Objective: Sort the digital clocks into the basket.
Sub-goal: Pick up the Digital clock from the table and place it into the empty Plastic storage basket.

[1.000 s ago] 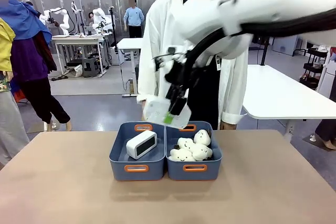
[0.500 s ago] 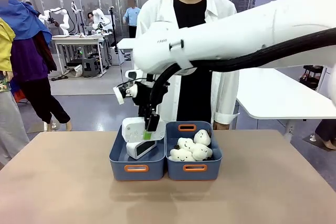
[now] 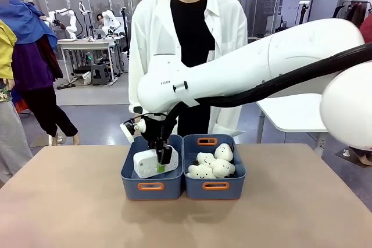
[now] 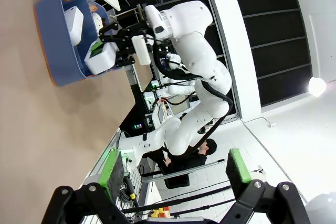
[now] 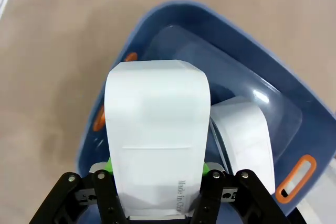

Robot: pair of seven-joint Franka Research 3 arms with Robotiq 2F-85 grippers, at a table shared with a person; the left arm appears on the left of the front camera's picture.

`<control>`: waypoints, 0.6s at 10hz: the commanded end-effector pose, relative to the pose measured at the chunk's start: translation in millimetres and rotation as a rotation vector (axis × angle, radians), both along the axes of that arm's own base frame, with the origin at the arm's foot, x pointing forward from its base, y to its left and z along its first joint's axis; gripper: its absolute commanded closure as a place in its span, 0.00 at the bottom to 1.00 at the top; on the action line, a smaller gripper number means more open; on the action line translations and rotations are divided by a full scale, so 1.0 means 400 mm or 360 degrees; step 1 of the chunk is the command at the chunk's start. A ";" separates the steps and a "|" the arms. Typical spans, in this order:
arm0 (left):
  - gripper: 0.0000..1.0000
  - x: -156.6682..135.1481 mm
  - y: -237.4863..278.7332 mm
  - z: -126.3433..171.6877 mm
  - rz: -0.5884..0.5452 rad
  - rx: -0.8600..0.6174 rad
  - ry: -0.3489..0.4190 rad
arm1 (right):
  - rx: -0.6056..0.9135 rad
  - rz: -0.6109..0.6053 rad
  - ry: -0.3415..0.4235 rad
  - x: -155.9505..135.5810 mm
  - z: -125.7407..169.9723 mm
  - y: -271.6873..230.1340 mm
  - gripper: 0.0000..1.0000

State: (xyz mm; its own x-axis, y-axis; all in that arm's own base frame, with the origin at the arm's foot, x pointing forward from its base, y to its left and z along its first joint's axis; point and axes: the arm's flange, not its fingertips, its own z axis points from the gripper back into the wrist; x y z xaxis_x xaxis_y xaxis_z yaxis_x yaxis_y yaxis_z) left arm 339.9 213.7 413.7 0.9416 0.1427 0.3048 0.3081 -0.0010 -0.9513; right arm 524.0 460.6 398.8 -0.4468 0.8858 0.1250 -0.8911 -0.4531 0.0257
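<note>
My right claw point(image 3: 163, 156) is clamped on a clock point(image 3: 147, 163), pads squeezing its two sides, holding it low inside the left bin point(image 3: 138, 189) of the blue basket. Right wrist view: held clock point(image 5: 157, 140) sits above the other clock point(image 5: 245, 140), which already lies in that bin, just beside and partly under it. My left claw point(image 4: 173, 174) is spread wide, holds nothing, well away from the basket.

Risks, as I judge them: letting go from here drops my clock onto the lying one, so it may land tilted or rock against the bin wall. Smooth plastic on plastic, could slide. Fingers are close to the near rim; pulling out crooked could snag it and drag the basket. Right bin holds plush toys point(image 3: 213, 164), not in the way.

Surface: plain tan table point(image 3: 64, 213), flat. A person in a white coat point(image 3: 152, 33) stands at the far side. Room is an open lab with other tables behind.
</note>
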 end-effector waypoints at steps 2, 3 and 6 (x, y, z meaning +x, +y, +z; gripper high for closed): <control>0.00 -0.012 0.001 0.007 -0.0005 0.0017 -0.0004 | -0.0051 -0.0011 0.0008 0.052 -0.043 0.004 0.48; 0.00 -0.012 0.001 0.007 -0.0005 0.0017 -0.0004 | -0.0051 -0.0033 -0.0009 0.059 -0.050 0.000 0.48; 0.00 -0.012 0.001 0.007 -0.0005 0.0017 -0.0004 | -0.0055 -0.0056 -0.0010 0.057 -0.041 -0.019 0.00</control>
